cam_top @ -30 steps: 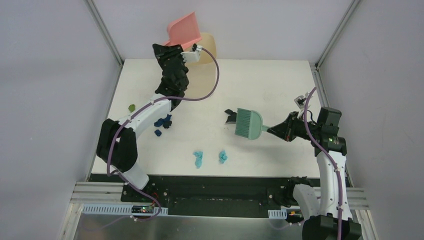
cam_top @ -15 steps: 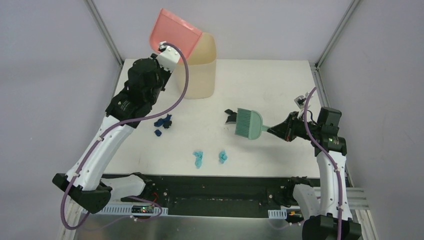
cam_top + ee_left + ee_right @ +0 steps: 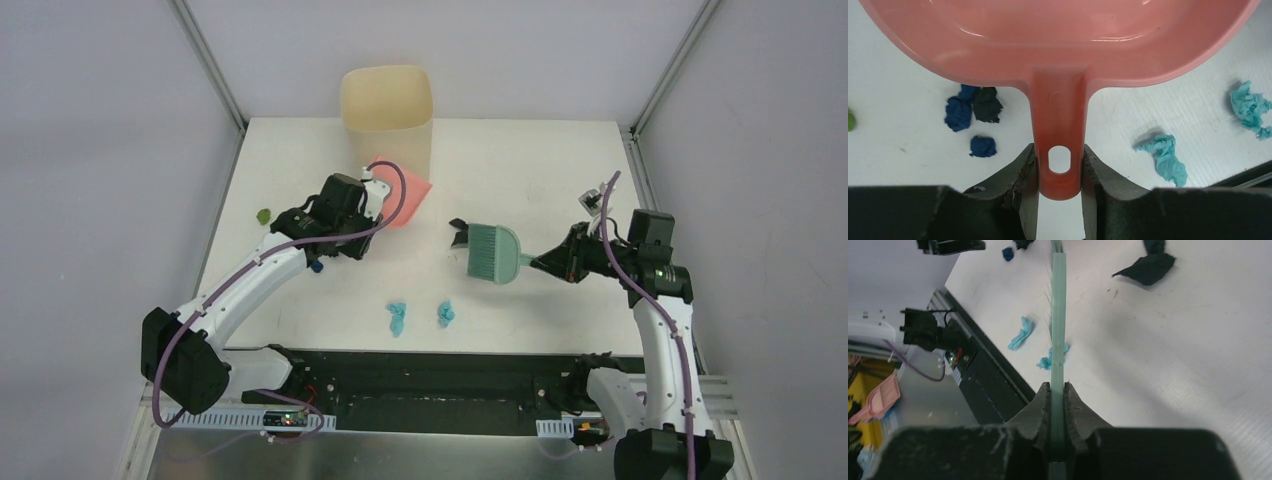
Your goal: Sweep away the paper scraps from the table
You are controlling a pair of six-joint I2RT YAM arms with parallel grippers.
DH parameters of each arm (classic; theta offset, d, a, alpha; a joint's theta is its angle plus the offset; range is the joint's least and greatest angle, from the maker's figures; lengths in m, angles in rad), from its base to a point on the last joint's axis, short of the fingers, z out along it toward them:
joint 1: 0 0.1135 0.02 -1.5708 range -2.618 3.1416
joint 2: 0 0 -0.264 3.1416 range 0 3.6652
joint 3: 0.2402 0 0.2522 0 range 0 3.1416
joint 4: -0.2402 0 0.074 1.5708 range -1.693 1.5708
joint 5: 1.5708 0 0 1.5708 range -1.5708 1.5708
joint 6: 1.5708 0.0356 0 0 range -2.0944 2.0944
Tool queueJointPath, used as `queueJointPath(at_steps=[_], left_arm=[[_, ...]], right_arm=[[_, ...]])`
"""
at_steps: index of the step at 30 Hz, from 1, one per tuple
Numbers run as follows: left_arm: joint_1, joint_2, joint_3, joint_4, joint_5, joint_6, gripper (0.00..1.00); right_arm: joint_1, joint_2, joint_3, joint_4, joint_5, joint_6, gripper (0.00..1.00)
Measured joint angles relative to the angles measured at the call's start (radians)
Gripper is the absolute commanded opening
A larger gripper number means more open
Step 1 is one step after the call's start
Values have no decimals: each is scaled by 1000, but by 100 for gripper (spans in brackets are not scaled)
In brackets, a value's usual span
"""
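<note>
My left gripper [image 3: 372, 196] is shut on the handle of the pink dustpan [image 3: 403, 194], held low over the table [image 3: 540, 160] in front of the bin. The left wrist view shows the handle [image 3: 1059, 150] clamped between the fingers and the pan empty. Navy and black scraps [image 3: 970, 107] lie left of it, partly hidden by the arm in the top view. Two light blue scraps [image 3: 397, 317] [image 3: 446, 314] lie near the front edge. A green scrap [image 3: 264, 215] lies at the left edge. My right gripper [image 3: 545, 262] is shut on the teal brush [image 3: 492, 250], whose bristles are beside a black scrap [image 3: 460, 232].
The tall cream bin [image 3: 387, 105] stands at the back of the table, just behind the dustpan. Grey walls and metal rails [image 3: 635, 140] frame the table. A black rail with cables [image 3: 430, 375] runs along the front edge.
My left arm has swung the dustpan down from above the bin to low over the table beside the navy scraps. The right arm and brush have barely moved.
</note>
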Motion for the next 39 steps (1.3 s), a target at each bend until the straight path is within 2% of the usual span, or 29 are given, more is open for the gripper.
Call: queueJointPath(at_steps=[6, 10, 17, 22, 32, 39], left_arm=[[0, -18, -68, 23, 12, -41, 0], [0, 2, -63, 32, -10, -74, 0], [2, 87, -40, -3, -51, -90, 0], [3, 84, -40, -5, -74, -90, 0], [16, 87, -40, -9, -85, -90, 1], [16, 123, -39, -16, -74, -90, 3]], right_arm=[[288, 197, 228, -156, 84, -86, 0], [471, 429, 412, -270, 97, -156, 0], [718, 806, 671, -444, 71, -246, 0], [847, 949, 738, -435, 99, -179, 0], [828, 1058, 727, -360, 225, -86, 0], [649, 1079, 730, -346, 313, -72, 0]])
